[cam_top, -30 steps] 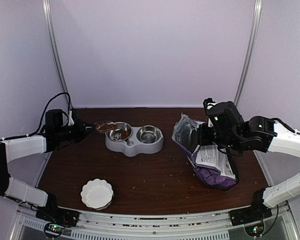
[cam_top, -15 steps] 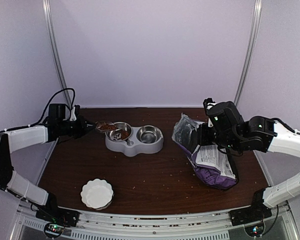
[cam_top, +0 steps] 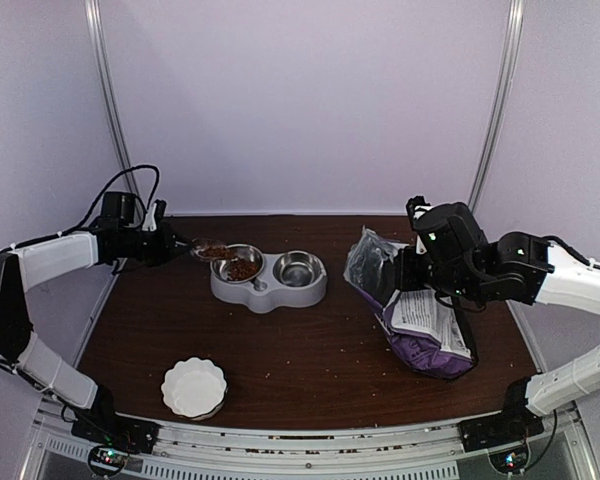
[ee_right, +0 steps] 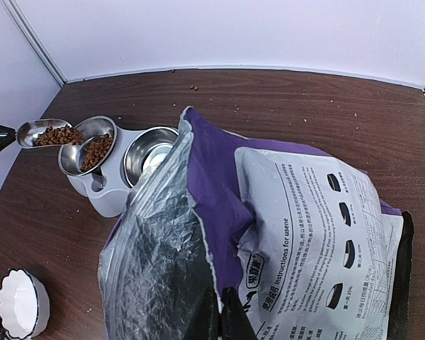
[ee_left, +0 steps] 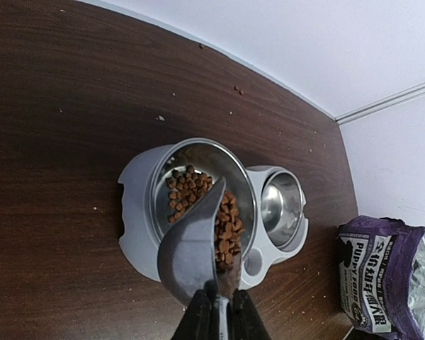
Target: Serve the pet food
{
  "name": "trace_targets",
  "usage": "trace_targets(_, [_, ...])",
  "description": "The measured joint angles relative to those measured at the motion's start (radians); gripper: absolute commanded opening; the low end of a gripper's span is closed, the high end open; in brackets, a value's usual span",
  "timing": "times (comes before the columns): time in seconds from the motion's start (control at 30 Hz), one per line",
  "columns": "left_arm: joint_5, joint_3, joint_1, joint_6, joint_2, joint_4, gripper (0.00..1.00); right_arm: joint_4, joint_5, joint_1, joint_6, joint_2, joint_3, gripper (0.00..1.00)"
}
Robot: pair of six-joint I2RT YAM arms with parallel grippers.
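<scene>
Scoop (ee_left: 188, 248) tipped further, pet food (ee_left: 225, 228) entering bowl (ee_left: 137, 205); left pincer (ee_left: 217, 316) grips scoop, right pincer (cam_top: 406, 270) bag (ee_right: 304, 212).

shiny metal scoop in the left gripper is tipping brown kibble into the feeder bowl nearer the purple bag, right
No: the shiny metal scoop in the left gripper is tipping brown kibble into the steel bowl farther from the purple bag; the left wrist view shows it.

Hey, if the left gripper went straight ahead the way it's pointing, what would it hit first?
Probably the left steel bowl of the grey feeder: the scoop in the left gripper hangs over that bowl's pet food. Its height above the rim is hard to judge.
</scene>
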Motion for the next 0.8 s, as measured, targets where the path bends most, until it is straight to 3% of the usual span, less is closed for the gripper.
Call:
trace_targets(0.4, [-0.05,0.12,-0.008,0.143,0.028,-0.162,0.0,0.005,-0.01,-0.003,0.0,0.01,0.0,0.0])
trace_targets(0.8, [-0.229,0.253,-0.111,0.322,0.039,-0.313,0.0,0.011,-0.015,-0.003,-0.01,0.024,0.0,0.0])
